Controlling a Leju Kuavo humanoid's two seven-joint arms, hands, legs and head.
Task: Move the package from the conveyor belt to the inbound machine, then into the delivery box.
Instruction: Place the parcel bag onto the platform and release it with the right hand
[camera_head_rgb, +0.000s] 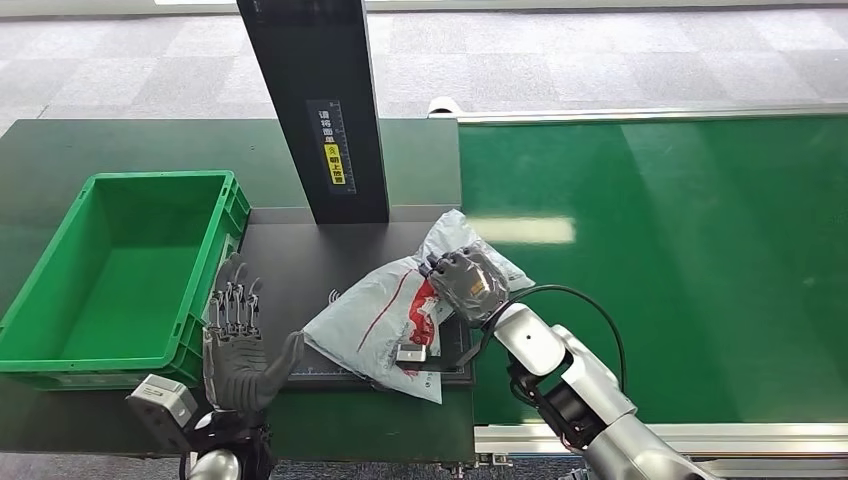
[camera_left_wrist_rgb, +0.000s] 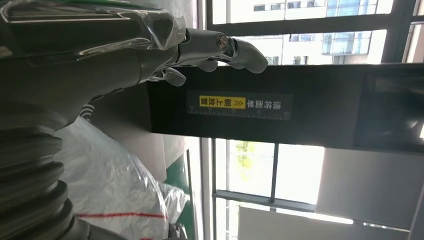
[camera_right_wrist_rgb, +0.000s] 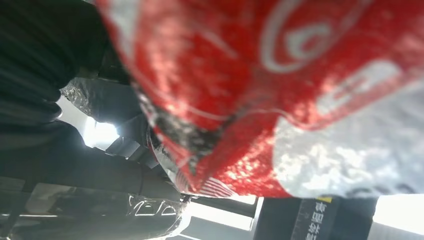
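1. Right hand (camera_head_rgb: 468, 283) is seen gripping the package (camera_head_rgb: 390, 320), its fingers curled over the upper part of the bag; the silver forearm comes in from the lower right.
2. Left hand (camera_head_rgb: 238, 345) is held upright with its fingers apart and nothing in it, just beside the package's left edge, though whether the thumb touches the bag cannot be told.
3. The package, a grey plastic mailer with red print, is held up by the right hand over the dark platform of the inbound machine (camera_head_rgb: 300, 265), with one lower corner hanging over the platform's front edge.
4. In the right wrist view the package (camera_right_wrist_rgb: 280, 90) is seen close up, red print and grey film pressed near the lens.
5. In the left wrist view the left hand (camera_left_wrist_rgb: 150, 50) is seen open before the machine's black column (camera_left_wrist_rgb: 280, 107), with the package (camera_left_wrist_rgb: 115, 185) beside it.
6. The black column bears a yellow label (camera_head_rgb: 337, 162).
7. A green delivery box (camera_head_rgb: 125, 275) stands to the left of the platform, touching or nearly touching its edge.
8. The green conveyor belt (camera_head_rgb: 680, 250) lies to the right of the machine.
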